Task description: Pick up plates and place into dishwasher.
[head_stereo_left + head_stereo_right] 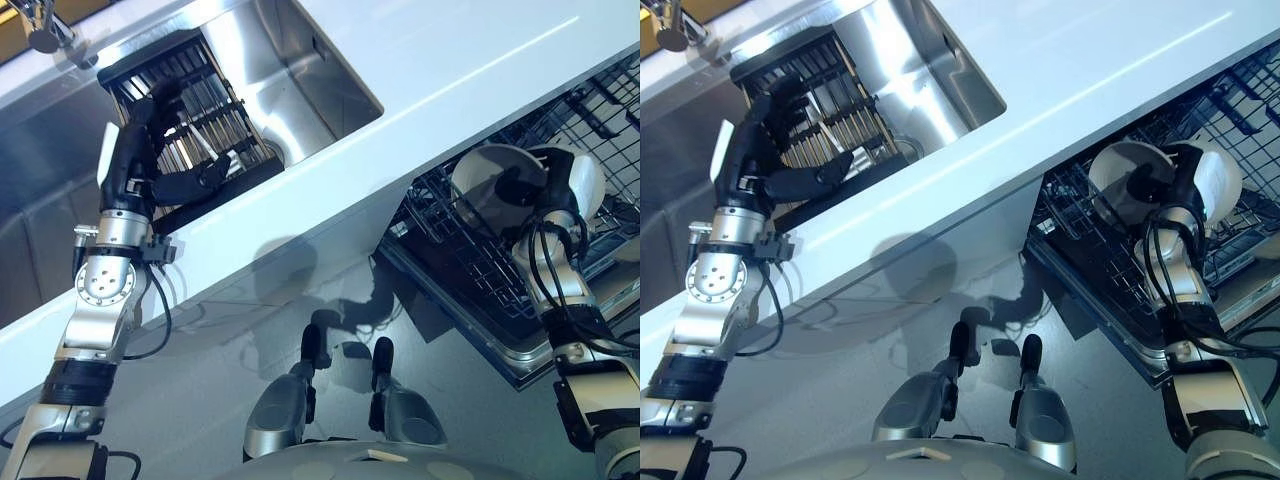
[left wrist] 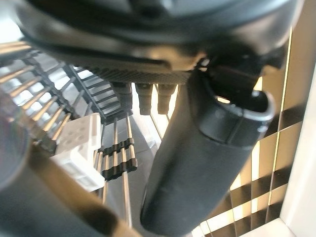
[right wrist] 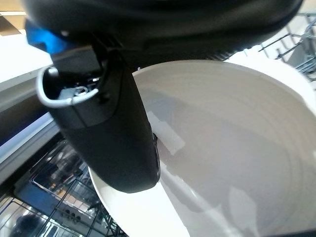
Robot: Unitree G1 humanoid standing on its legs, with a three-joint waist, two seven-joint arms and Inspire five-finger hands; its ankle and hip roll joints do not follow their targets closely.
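Note:
My right hand (image 1: 525, 190) is shut on a white plate (image 1: 480, 180) and holds it on edge over the pulled-out dishwasher rack (image 1: 455, 255). In the right wrist view my thumb (image 3: 113, 133) presses on the plate's face (image 3: 237, 148). A second white plate (image 1: 588, 180) stands just behind that hand. My left hand (image 1: 140, 150) reaches into the black dish rack (image 1: 200, 70) in the sink, fingers relaxed and thumb (image 2: 207, 148) stretched out, with nothing in it. The rack's metal bars (image 2: 118, 163) show past the fingers.
The steel sink (image 1: 300, 70) lies to the left, with a tap (image 1: 45, 30) at its far corner. A white worktop (image 1: 450, 70) runs between sink and dishwasher. The dishwasher's wire rack continues up to the right (image 1: 610, 100).

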